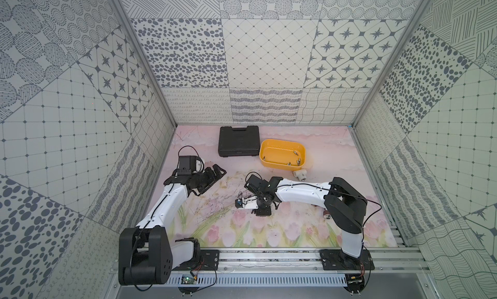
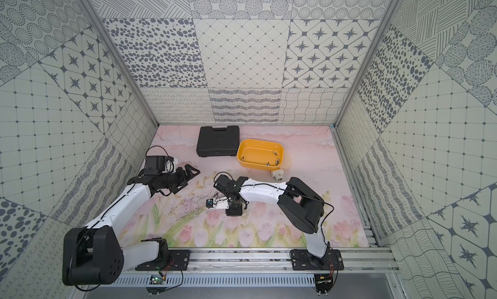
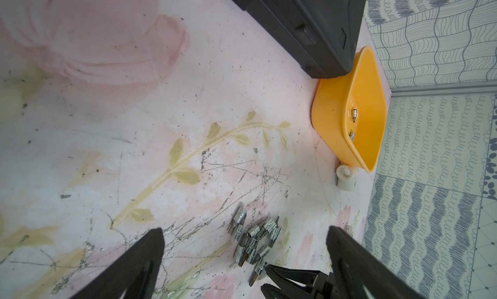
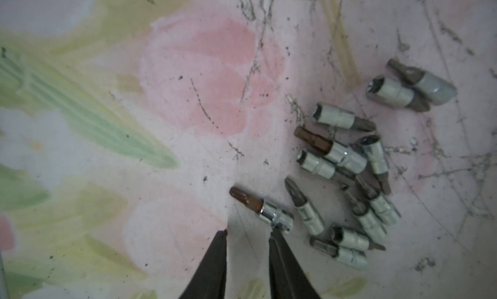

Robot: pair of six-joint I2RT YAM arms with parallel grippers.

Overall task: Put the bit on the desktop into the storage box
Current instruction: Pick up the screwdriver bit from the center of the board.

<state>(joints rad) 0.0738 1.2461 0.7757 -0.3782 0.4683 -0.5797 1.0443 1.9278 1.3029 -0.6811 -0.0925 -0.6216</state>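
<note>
Lying mid-desktop [image 4: 188,96], a brown-tipped bit [image 4: 261,210] sits just beside a pile of more bits [image 4: 349,176]. The right gripper [image 4: 248,231] stands narrow at it, 1 fingertip [image 4: 277,238] touching its chrome end, with nothing between the jaws. Farther back and right sits the yellow storage box [image 1: 269,163], holding a few bits, with the black case [image 1: 238,141] on its left. The left gripper [image 3: 245,229] gapes wide, empty.

The left arm [image 1: 164,209] and right arm [image 1: 301,195] have white shells dotted with small dark screws, and bulky black joint housings. A thin black cable loops along each arm. Round holes mark the left arm's near housing [image 1: 150,257]. The left tool [image 3: 245,229] and right tool [image 4: 248,231] have black, tapered fingers [image 3: 139,262].
</note>
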